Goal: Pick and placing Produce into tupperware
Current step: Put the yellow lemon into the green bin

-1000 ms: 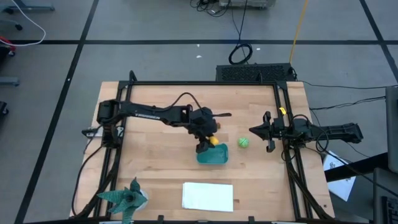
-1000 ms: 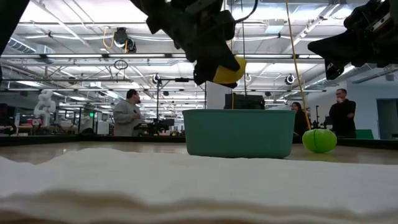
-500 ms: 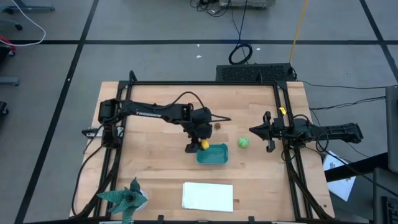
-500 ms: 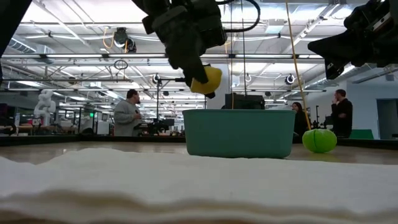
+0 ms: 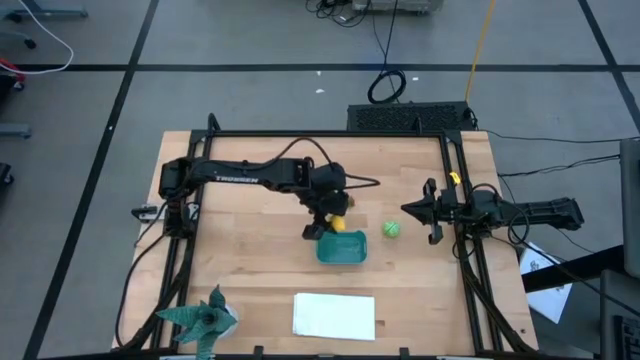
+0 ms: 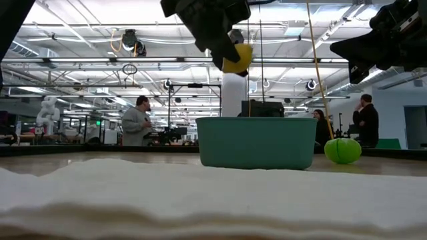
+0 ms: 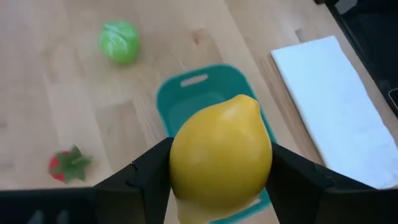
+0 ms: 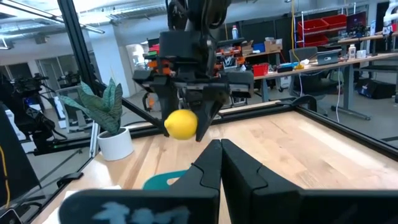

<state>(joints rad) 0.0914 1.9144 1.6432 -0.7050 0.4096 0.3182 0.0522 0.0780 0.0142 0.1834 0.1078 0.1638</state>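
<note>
My left gripper [image 7: 221,190] holds the yellow lemon [image 7: 221,155] and hovers over the far-left part of the teal tupperware tub [image 5: 342,252]. In the low view the lemon [image 6: 237,59] hangs well above the tub's rim [image 6: 257,121]. The bright green round piece [image 5: 392,229] rests on the wood just right of the tub. The small red piece [image 7: 68,165] lies on the table beyond the tub. My right gripper [image 5: 432,213] waits at the table's right edge with its fingers [image 8: 211,163] shut and empty. My left gripper pinches the lemon between its two fingers [image 7: 146,180], one on each side of the lemon's body [image 7: 186,168]. The fingers come from above, pointing down. The lemon is lifted clear, over the tub's far-left corner [image 7: 171,93].
A flat white sheet [image 5: 334,315] lies near the table's front edge, and a green spiky potted plant [image 5: 203,318] stands at the near-left corner. Black frame rails [image 5: 455,200] run along the table's sides. People stand in the room beyond the table.
My left gripper, holding the lemon throughout, first swung toward the table's left and dipped beside the tub. It then came back right and rose, so the lemon now sits higher above the tub's far-left part. The wrist turned during the swing.
</note>
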